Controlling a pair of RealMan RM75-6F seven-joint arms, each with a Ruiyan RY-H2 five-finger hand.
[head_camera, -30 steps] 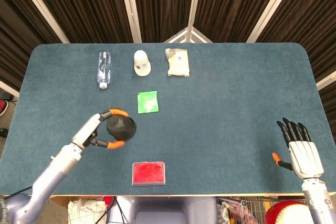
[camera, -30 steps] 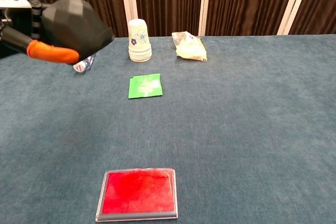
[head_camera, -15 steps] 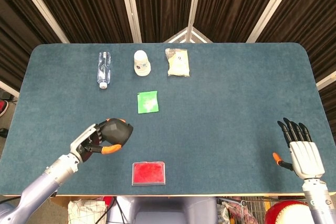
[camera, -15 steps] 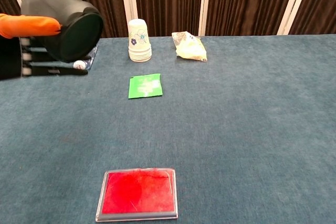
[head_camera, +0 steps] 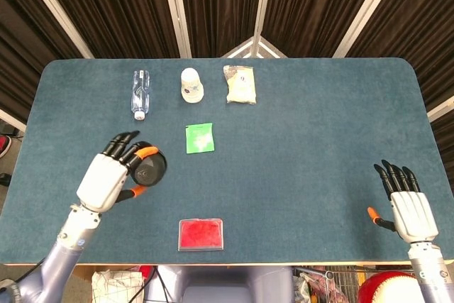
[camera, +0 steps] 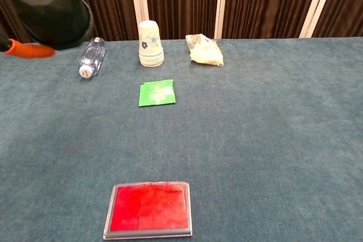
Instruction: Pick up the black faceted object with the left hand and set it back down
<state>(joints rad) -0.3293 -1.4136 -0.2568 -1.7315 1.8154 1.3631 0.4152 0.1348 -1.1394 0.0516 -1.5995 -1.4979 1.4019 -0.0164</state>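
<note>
My left hand (head_camera: 106, 179) holds the black faceted object (head_camera: 150, 169) above the left part of the table, orange-tipped fingers clamped on either side of it. In the chest view the object (camera: 50, 8) fills the upper left corner, lifted well off the table, with an orange fingertip (camera: 25, 49) below it and another at its top. My right hand (head_camera: 406, 200) lies open, fingers spread, near the table's front right corner, holding nothing.
At the back of the blue table (head_camera: 298, 140) lie a clear plastic bottle (head_camera: 140, 93), a stack of paper cups (head_camera: 191, 84) and a yellowish bag (head_camera: 240, 84). A green packet (head_camera: 199, 138) lies mid-table. A red tray (head_camera: 201, 234) sits at the front edge.
The left hand has turned and risen with the black object, which now shows higher and further left in the chest view. The right hand has stayed put.
</note>
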